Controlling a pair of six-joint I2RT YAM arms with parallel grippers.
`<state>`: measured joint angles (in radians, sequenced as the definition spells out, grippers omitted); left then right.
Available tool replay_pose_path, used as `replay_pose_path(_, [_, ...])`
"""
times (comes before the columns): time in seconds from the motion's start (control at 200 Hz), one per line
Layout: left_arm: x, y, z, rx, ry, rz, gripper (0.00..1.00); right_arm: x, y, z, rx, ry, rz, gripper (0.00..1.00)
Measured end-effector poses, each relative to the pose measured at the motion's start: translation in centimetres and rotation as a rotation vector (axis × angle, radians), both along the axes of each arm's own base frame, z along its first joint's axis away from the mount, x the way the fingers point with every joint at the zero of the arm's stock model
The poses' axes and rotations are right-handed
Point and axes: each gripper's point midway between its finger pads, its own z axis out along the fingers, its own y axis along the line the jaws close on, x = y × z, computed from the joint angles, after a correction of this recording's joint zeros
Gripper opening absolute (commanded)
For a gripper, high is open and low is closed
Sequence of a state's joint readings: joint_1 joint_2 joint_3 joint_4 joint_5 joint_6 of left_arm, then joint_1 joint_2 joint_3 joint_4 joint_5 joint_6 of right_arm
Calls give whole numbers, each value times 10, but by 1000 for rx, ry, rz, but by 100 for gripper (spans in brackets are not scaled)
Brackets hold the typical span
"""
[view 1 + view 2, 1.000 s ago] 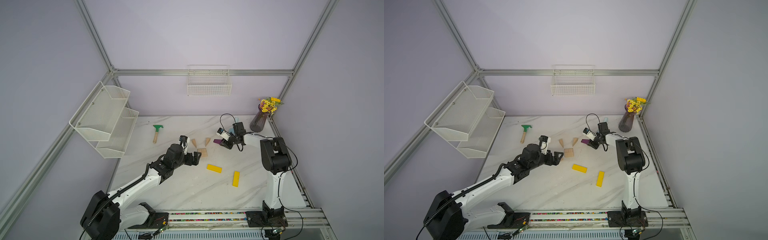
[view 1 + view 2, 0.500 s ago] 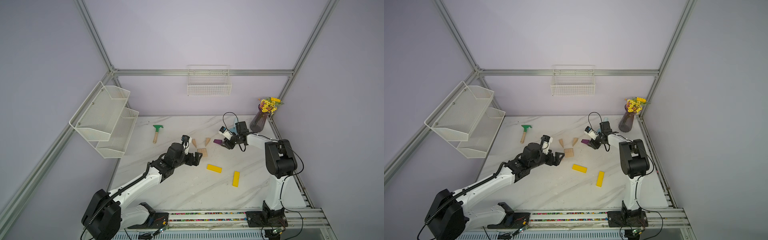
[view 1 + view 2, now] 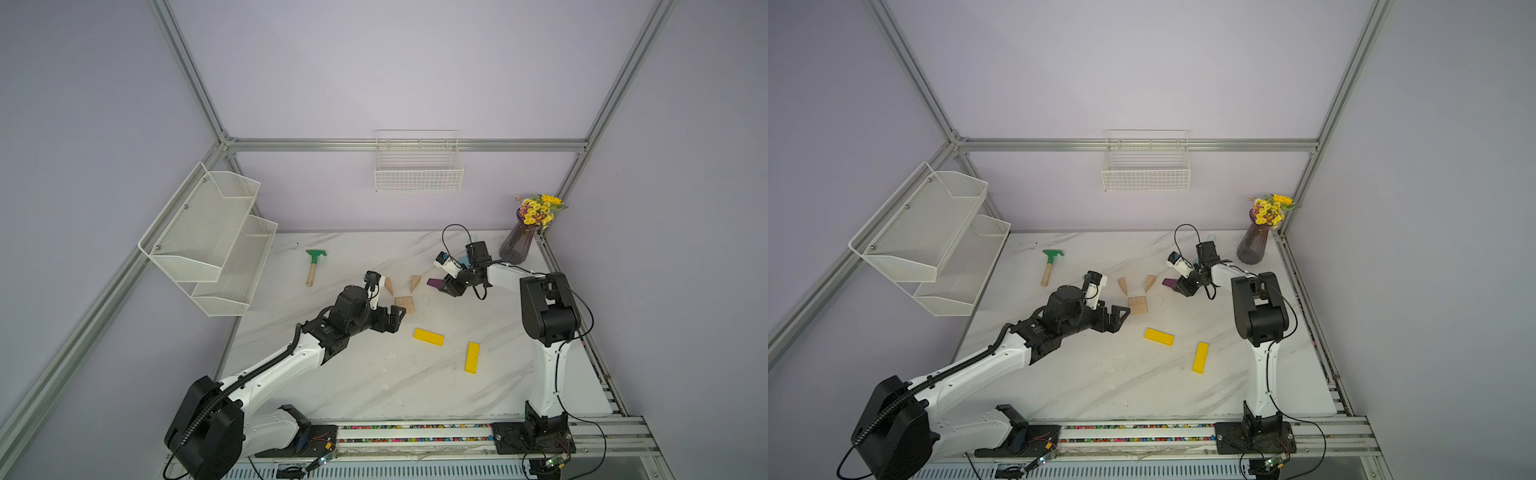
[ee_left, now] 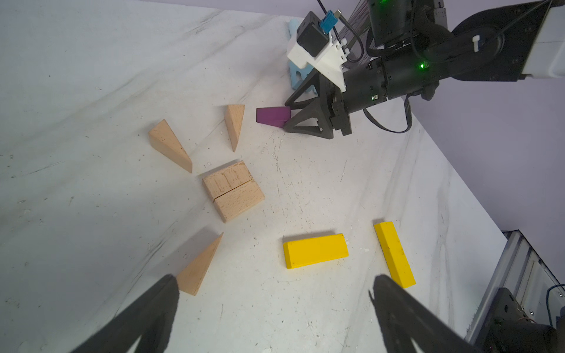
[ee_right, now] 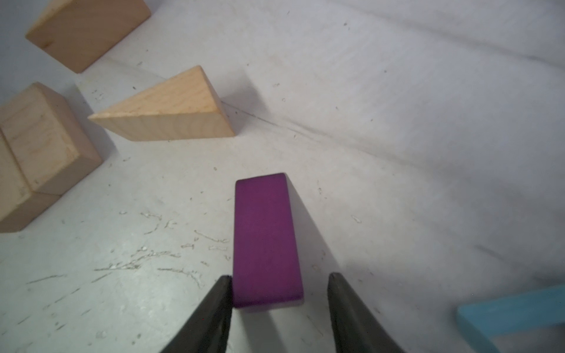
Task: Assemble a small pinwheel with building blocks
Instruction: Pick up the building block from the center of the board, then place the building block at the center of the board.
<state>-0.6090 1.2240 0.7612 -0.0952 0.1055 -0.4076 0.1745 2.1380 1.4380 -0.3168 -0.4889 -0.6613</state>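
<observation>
Since the earlier frames almost nothing changes place on the tabletop (image 4: 91,76). The purple wedge (image 5: 266,238) lies where it was, and only the right arm's elbow shifts a little. The right end effector (image 4: 287,116) is low over the tabletop and partly open around one end of the purple wedge. One finger (image 5: 214,311) touches the wedge's side, while the other finger (image 5: 351,311) stands apart from it, so the wedge is not clamped.

Two rectangular blocks (image 4: 234,191) lie side by side, touching, and together they make a square. Two wood wedges (image 4: 169,145) (image 4: 234,122) lie near this square but apart from it, and the second one is just beside the purple wedge.

The left end effector (image 4: 275,279) is wide open and holds nothing. A third wood wedge (image 4: 200,267) lies just beside one of its fingertips. Two yellow bars (image 4: 315,250) (image 4: 394,253) lie separately, not joined to the square.
</observation>
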Motion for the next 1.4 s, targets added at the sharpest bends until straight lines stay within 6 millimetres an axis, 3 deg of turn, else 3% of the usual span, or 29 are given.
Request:
replay_pose_path(0.25, [3,-5,2,17,-14,-31,100,0,2,1,15,1,0,29])
replay_pose_path(0.445, [6,-10,13,58,-65,-88,100,-3,3,1,25,6,2,27])
replay_pose_path(0.55, [9,-14,20,110,-127,-142,100,-14,2,5,35,23,-12,27])
replay_pose_path(0.645, [12,-15,27,182,-207,-199,100,-28,3,23,72,38,-29,29])
replay_pose_path(0.79, [21,-18,33,339,-350,-304,100,-43,12,71,179,36,-32,29])
replay_pose_path(0.93, [27,-24,28,505,-485,-445,100,-72,24,106,313,74,3,29])
replay_pose_path(1.185, [38,-48,24,692,-671,-632,96,-121,39,120,477,240,72,32])
replay_pose_path(1.4, [44,-87,18,804,-786,-791,85,-138,45,127,548,322,117,32])
